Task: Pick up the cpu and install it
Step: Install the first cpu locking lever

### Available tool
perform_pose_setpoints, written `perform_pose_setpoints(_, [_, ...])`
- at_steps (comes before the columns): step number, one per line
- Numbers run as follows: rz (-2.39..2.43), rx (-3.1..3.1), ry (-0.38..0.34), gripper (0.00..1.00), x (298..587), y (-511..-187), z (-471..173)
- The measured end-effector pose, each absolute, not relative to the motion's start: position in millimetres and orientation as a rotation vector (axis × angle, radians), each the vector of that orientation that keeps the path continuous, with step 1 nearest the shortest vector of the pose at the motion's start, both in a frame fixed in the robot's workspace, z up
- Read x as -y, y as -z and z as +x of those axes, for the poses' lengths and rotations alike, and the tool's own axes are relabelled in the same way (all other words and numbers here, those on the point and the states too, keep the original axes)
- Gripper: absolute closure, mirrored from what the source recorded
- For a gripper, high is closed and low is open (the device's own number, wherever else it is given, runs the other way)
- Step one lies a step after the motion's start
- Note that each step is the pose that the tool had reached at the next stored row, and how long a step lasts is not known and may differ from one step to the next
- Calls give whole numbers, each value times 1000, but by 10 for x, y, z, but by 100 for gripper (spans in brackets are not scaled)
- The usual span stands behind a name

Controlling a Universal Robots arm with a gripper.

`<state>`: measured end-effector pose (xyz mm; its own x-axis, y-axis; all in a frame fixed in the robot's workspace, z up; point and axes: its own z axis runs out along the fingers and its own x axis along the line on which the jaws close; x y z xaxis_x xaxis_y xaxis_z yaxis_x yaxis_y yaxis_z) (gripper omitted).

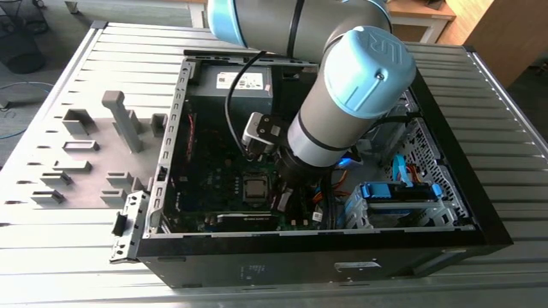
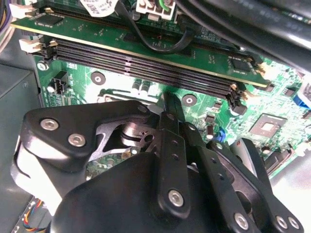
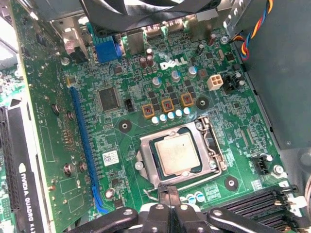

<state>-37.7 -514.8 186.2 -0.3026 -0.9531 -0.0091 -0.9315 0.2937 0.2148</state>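
Chip [image 3: 178, 153] sat flat in motherboard socket [image 3: 146, 167], frame unlatched. We held gripper [image 3: 167, 190] just beside socket edge, fingers pressed together, empty; chip lay straight ahead of fingertips, close.

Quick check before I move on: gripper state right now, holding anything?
Gripper: fingers together, shut, holding nothing visible; it sits beside the cpu, which lies flat in the socket frame.
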Motion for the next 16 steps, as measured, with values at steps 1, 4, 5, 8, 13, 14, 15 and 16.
perform_pose_setpoints(1, [1778,2428,272,89,5148,-1861,-375])
perform_pose_setpoints(4, [1778,2428,272,89,5147,-1862,-375])
perform_pose_setpoints(5, [1778,2428,272,89,5147,-1868,-375])
perform_pose_setpoints(8, [1779,2428,273,89,5146,-1901,-374])
perform_pose_setpoints(13, [1778,2428,272,89,5147,-1998,-370])
perform_pose_setpoints(14, [1778,2428,272,89,5147,-2015,-370])
perform_pose_setpoints(15, [1778,2428,273,89,5147,-2028,-369])
perform_pose_setpoints(16, [1778,2428,272,89,5147,-2038,-369])
